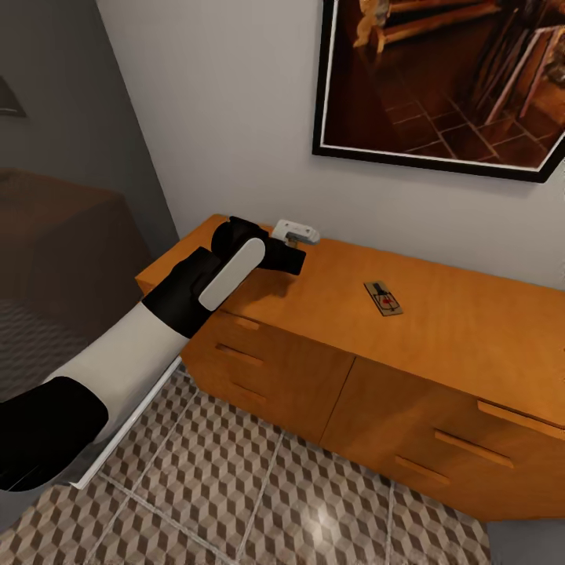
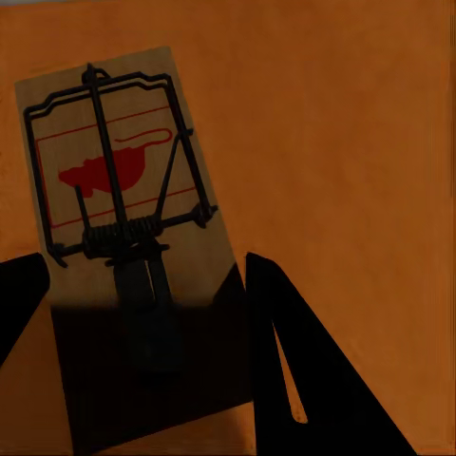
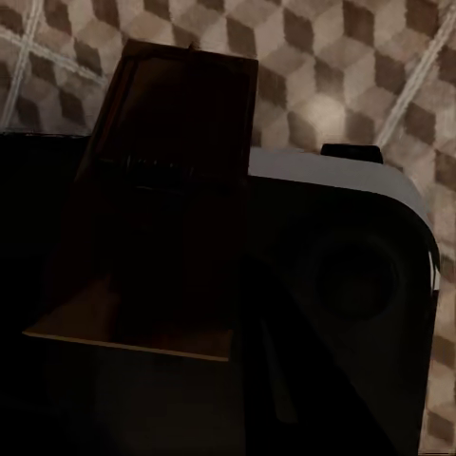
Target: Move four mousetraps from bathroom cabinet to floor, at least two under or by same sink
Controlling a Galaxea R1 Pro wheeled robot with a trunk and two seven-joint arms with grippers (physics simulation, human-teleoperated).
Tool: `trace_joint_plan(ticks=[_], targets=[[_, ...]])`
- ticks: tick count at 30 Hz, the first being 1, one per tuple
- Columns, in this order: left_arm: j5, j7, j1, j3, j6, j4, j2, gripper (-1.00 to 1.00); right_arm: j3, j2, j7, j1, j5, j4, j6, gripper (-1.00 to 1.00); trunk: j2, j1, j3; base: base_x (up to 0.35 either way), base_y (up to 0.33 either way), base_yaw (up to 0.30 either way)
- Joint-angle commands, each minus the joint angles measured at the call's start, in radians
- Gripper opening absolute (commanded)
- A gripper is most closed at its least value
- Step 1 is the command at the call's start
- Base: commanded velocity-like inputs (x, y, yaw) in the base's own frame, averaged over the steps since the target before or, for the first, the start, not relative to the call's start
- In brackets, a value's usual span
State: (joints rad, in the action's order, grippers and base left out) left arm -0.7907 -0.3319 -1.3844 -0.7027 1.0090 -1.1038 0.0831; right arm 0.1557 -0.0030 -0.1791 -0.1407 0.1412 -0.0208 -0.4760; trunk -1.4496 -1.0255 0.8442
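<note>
One mousetrap (image 1: 383,298) lies flat in the middle of the orange-brown cabinet (image 1: 471,337) top. At the top's back left corner my left gripper (image 1: 292,257) hangs low over the wood. Its wrist view shows a second mousetrap (image 2: 114,171) held above the wood, red mark up. There the left gripper (image 2: 147,275) straddles the trap's near end, and its dark fingers (image 2: 285,351) touch both long edges. My right gripper (image 3: 142,313) is shut on a third mousetrap (image 3: 171,142), held in shadow above the cube-patterned bathroom floor (image 3: 313,66).
A framed picture (image 1: 439,78) hangs on the wall above the cabinet. A small white piece (image 1: 297,230) sits on my left gripper's wrist. Patterned floor (image 1: 259,494) spreads in front of the drawers. Under the right gripper is the robot's dark and white body (image 3: 361,266).
</note>
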Motion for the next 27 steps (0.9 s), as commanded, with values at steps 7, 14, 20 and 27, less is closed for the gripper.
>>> trace_joint_plan(ticks=[7,14,20,27], targets=[[-0.009,-0.010,-0.001,-0.001,0.002,-0.001,0.000,-1.00,0.007,0.000,-0.007,0.000,0.014,0.001,-0.003,-1.00,0.000,0.000,0.001,-0.245,0.178,0.000],[-0.009,-0.010,-0.001,-0.001,0.003,0.000,0.000,-1.00,0.007,0.000,-0.007,0.000,0.014,0.001,-0.003,-1.00,0.000,0.000,0.001,-0.233,0.208,0.000],[-0.010,-0.009,-0.001,-0.001,0.004,0.001,0.000,-1.00,0.007,0.000,-0.007,0.000,0.014,0.001,-0.003,-1.00,0.000,0.000,0.001,-0.178,0.241,0.000],[-0.010,-0.009,-0.001,-0.001,0.005,0.001,0.000,-1.00,0.007,0.000,-0.007,0.000,0.014,0.001,-0.003,-1.00,0.000,0.000,0.001,-0.110,0.266,0.000]])
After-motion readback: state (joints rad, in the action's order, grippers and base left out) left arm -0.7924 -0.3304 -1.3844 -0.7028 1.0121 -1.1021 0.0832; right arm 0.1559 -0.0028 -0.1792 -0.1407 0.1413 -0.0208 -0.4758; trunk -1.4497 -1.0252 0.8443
